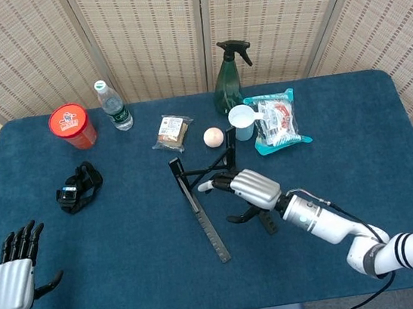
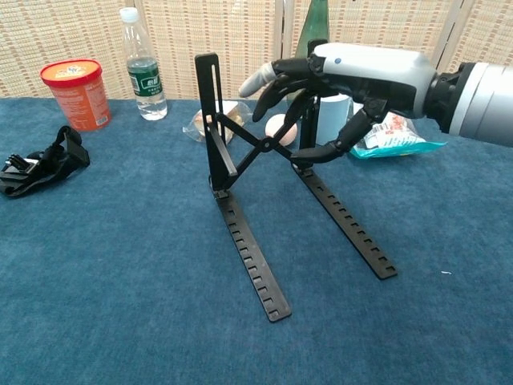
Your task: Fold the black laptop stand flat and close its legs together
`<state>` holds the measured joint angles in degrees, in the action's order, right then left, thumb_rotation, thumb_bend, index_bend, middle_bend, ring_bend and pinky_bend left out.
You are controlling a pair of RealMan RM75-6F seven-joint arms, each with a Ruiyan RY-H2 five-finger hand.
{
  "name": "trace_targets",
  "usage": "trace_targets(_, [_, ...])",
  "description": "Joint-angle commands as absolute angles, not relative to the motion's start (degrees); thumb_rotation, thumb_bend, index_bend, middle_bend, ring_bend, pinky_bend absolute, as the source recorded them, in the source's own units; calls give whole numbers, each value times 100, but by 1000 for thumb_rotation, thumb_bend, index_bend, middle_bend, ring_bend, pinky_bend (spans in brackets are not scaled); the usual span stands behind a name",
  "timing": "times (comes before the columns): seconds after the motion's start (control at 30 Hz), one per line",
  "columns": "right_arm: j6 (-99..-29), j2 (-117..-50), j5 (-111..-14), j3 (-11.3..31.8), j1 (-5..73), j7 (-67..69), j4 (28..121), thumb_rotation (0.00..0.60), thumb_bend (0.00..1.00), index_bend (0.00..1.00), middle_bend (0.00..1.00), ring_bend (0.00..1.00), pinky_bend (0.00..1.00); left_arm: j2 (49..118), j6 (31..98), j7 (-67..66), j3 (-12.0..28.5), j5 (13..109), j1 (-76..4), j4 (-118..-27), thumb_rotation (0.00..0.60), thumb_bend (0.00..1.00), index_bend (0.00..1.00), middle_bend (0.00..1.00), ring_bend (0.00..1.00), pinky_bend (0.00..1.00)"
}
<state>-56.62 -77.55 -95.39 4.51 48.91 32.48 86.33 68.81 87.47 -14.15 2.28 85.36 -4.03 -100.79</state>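
The black laptop stand (image 1: 201, 214) stands unfolded mid-table, its two notched legs (image 2: 250, 261) flat on the cloth and spread apart. Both uprights are raised, joined by a crossed brace (image 2: 264, 144). My right hand (image 1: 247, 187) hovers over the stand's right side with fingers spread and curved, holding nothing. In the chest view the right hand (image 2: 353, 72) is level with the upright tops, its thumb reaching down near the right hinge; I cannot tell if it touches. My left hand (image 1: 11, 278) is at the near left corner, fingers straight, empty.
A red canister (image 1: 72, 126), a water bottle (image 1: 112, 106) and a black strap bundle (image 1: 79, 188) lie to the left. Behind the stand are a snack packet (image 1: 173, 132), a small ball (image 1: 213, 135), a green spray bottle (image 1: 229, 79), a white cup (image 1: 242, 121) and a teal package (image 1: 278, 120).
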Motion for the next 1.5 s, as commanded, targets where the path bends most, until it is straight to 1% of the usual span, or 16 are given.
trace_targets(0.03, [-5665,-7886,-9669,449,5050,3508,8643,600,188,198,293,171,265,6872,8749,-1427,225,8539,-399,-10100,600,151,18,0,0,0])
trace_targets(0.17, [-5538,-8126,-9712,522,5290,3629,8536,600,185,172,275,170,251,6856,8755,-1443,222,8539,-390,-10129,600,151,18,0,0,0])
trace_targets(0.33, [-5290,-8463,-9574,611,5537,3705,8318,600,150,169,257,159,235,6842,8766,-1420,211,8510,-359,-10132,600,151,18,0,0,0])
trace_targets(0.8, [-4827,-9379,-9145,692,5924,4005,7380,600,149,160,251,159,233,6844,8735,-1313,208,8465,-336,-10060,600,151,18,0,0,0])
trace_targets(1.5, [-4214,-10042,-8616,794,6188,4246,6359,600,149,143,247,157,231,6826,8740,-1278,209,8495,-328,-10051,600,151,18,0,0,0])
